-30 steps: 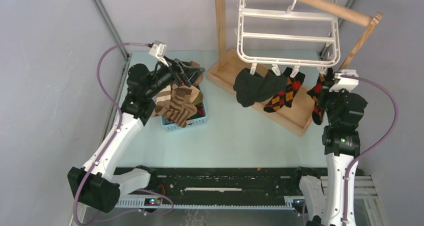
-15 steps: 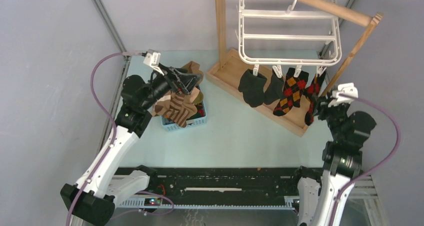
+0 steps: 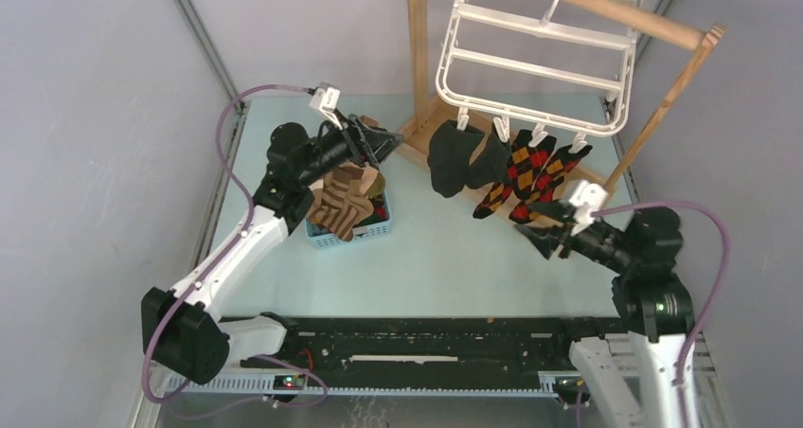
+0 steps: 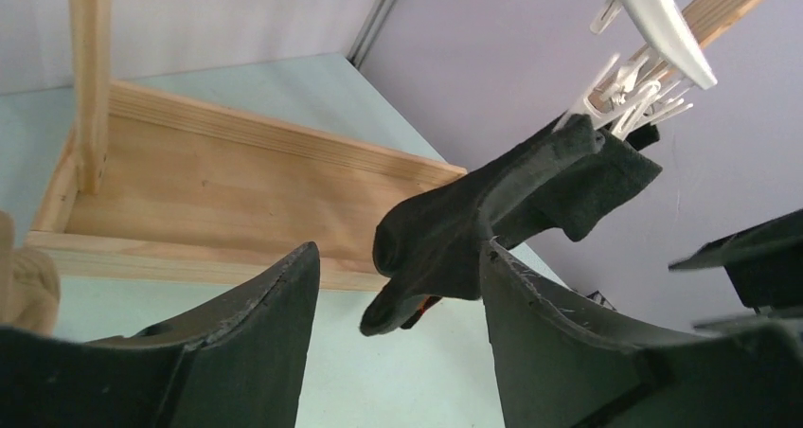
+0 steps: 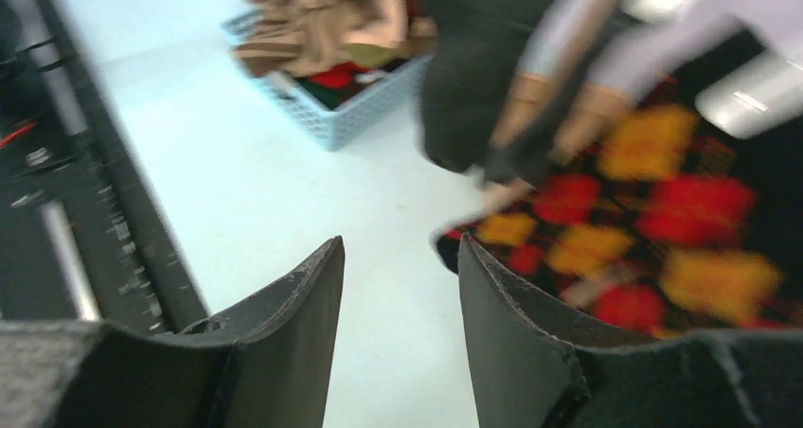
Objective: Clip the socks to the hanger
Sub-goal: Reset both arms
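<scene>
The white hanger [image 3: 540, 59] hangs tilted from the wooden rail, its lower edge swung to the left. Two black socks [image 3: 453, 158] and two argyle socks [image 3: 530, 168] are clipped along that edge. My right gripper [image 3: 542, 234] sits just below the argyle socks, open and empty; in the right wrist view the gripper [image 5: 400, 241] has a blurred argyle sock [image 5: 663, 210] beyond its right finger. My left gripper [image 3: 383, 144] hovers over the basket's far end, open, holding nothing. In the left wrist view the gripper [image 4: 398, 253] faces a hanging black sock [image 4: 473, 229]. Brown striped socks [image 3: 341, 201] lie in the basket.
A small blue basket [image 3: 365, 231] with loose socks stands at the table's left. The tan wooden stand's base [image 3: 426, 134] and upright post [image 3: 418, 40] are at the back, with its round rail [image 3: 615, 11] overhead. Grey walls close in on both sides.
The hanger and its socks swung left. My right arm let go of the argyle sock and turned left, jaws wider. My left gripper moved right toward the stand, jaws narrower.
</scene>
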